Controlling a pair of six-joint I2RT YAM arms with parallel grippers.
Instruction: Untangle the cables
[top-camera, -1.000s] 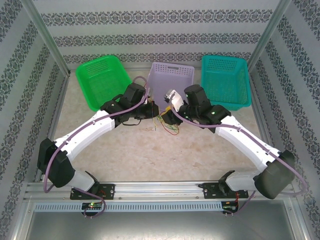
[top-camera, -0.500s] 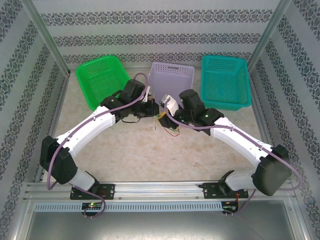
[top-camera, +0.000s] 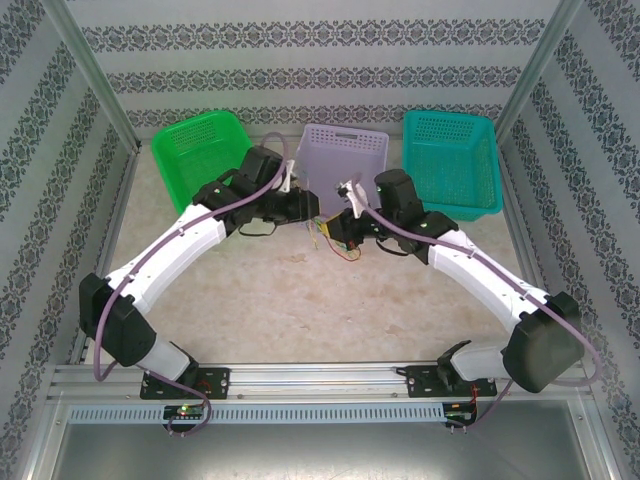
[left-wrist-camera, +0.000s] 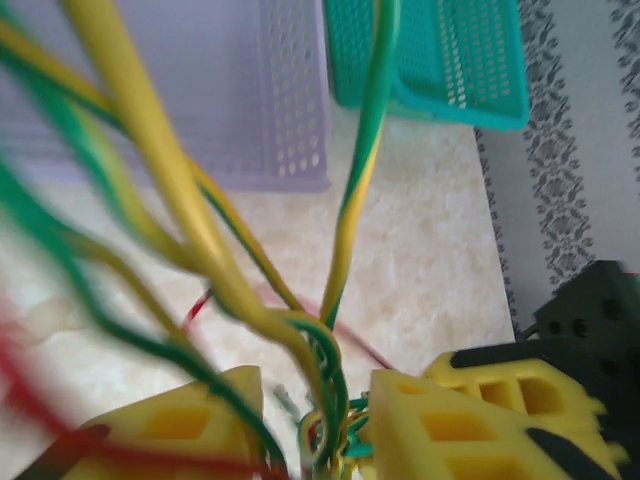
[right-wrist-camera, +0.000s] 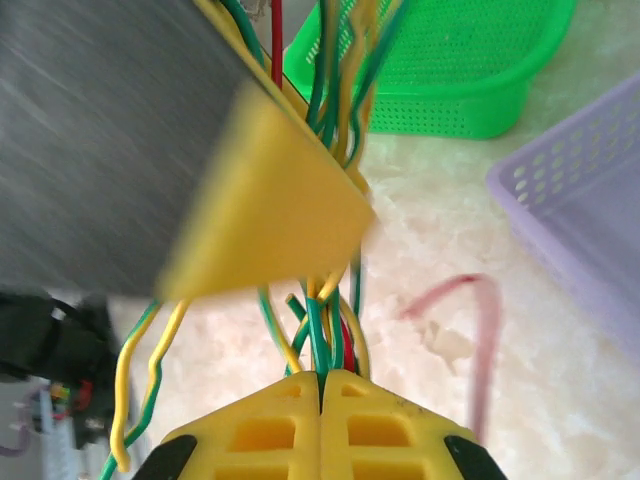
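The cables (top-camera: 338, 243) are a tangle of thin green, yellow and red wires hanging over the table between my two grippers, in front of the purple basket. My left gripper (top-camera: 308, 209) stands just left of the bundle. In the left wrist view its yellow fingers (left-wrist-camera: 450, 425) are apart, with green-yellow cables (left-wrist-camera: 325, 360) running loosely through the gap of the left gripper (left-wrist-camera: 318, 445). My right gripper (right-wrist-camera: 322, 385) is shut on the cables (right-wrist-camera: 325, 320), which rise out of its closed tips. In the top view the right gripper (top-camera: 337, 226) sits right beside the left one.
Three baskets line the back: green basket (top-camera: 198, 160), purple basket (top-camera: 345, 155), teal basket (top-camera: 452, 160). The purple basket (left-wrist-camera: 200, 90) is close behind the wires. Patterned walls and metal posts enclose the table. Bare marble-look tabletop (top-camera: 300, 300) lies in front.
The right gripper closed on the cable bundle. The left gripper's jaws parted. The left gripper rose a little, while the right one stayed about where it was.
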